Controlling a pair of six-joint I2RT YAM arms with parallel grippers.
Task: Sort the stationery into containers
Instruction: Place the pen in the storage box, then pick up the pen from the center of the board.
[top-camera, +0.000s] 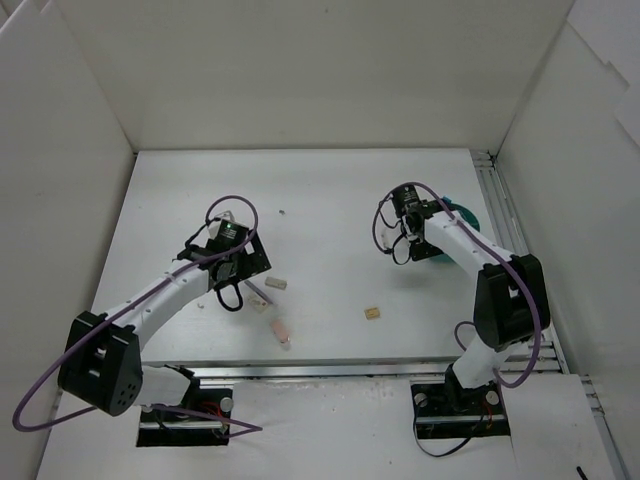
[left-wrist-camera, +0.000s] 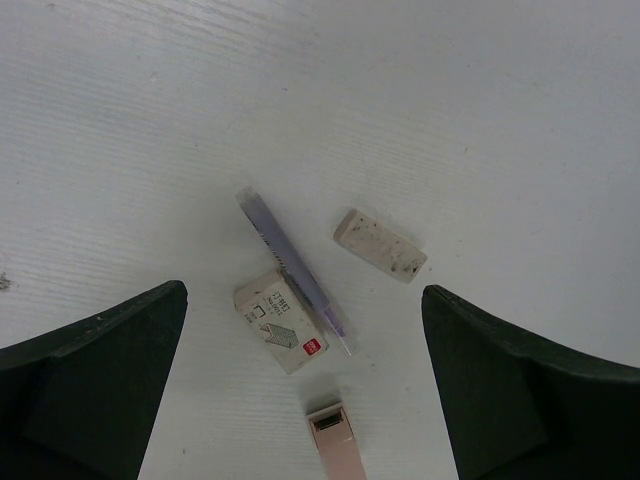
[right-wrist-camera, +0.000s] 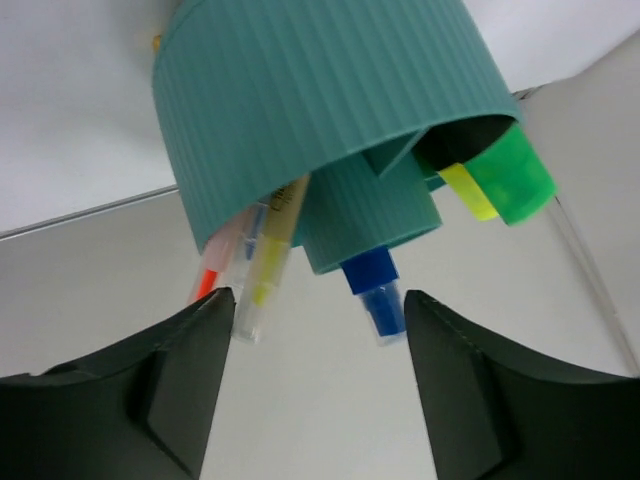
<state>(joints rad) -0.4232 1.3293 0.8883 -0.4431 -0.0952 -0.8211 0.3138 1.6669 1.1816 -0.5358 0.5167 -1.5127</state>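
White table (top-camera: 320, 200) between white walls, both pairs of fingers open.
We see the left fingers (left-wrist-camera: 100, 370) spread wide and holding nothing, hovering above a violet pen (left-wrist-camera: 290, 262) that touches a small cream box (left-wrist-camera: 278, 325), with a beige eraser (left-wrist-camera: 380, 245) near and a pink eraser (left-wrist-camera: 335, 440) closer to the camera. The right fingers (right-wrist-camera: 150, 390) stand partly apart, gripping nothing, at the ribbed teal tub (right-wrist-camera: 320, 100) by the table's right edge. Out of the tub stick a blue-capped clear pen (right-wrist-camera: 375, 290), an orange pen (right-wrist-camera: 205, 283), a clear pen with yellow inside (right-wrist-camera: 265, 270), a green highlighter cap (right-wrist-camera: 510, 175) and a yellow highlighter cap (right-wrist-camera: 468, 190). A tan cube (top-camera: 373, 313) lies alone between the arms.
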